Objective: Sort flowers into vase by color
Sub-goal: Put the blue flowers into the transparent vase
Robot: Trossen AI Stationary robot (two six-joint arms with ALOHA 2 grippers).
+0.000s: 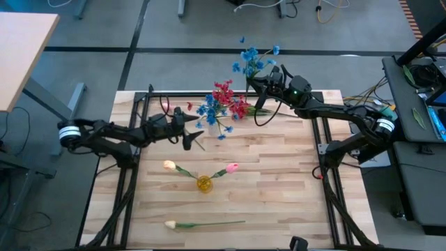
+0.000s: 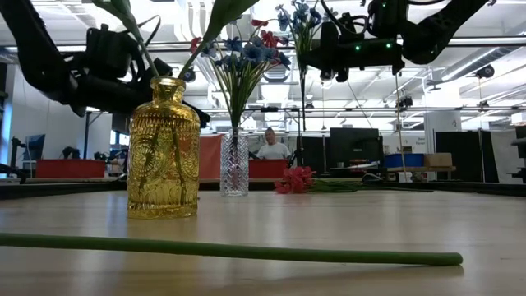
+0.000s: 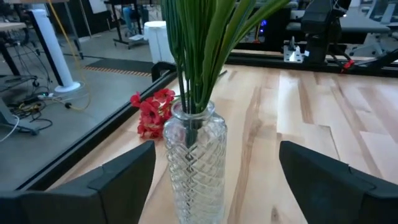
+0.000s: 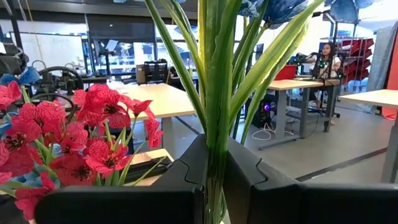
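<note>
Pale wooden planks make up the table (image 1: 279, 181) under my two arms, with a workshop of desks and screens beyond it. My right gripper (image 1: 255, 82) hangs over the far edge, its fingers (image 4: 180, 177) closed tight on the green stem of a blue flower (image 1: 254, 59), whose blossoms stand above the grip. My left gripper (image 1: 191, 130) hovers over the table, fingers (image 3: 118, 180) spread wide and holding nothing, with the clear glass vase (image 3: 196, 158) standing between them. That vase holds a bunch of mixed red and blue flowers (image 1: 219, 103). Just beside it on the wood lies a loose red flower (image 2: 296, 179), its blossoms touching the table. Nearer the middle stands a gold vase (image 1: 204, 183) with a cream tulip (image 1: 169, 165) and a pink tulip (image 1: 232, 168) leaning out to either side. Another cream tulip (image 1: 171, 224) lies flat near the front edge, well apart from both vases. A person (image 2: 269, 146) sits far behind the table.
</note>
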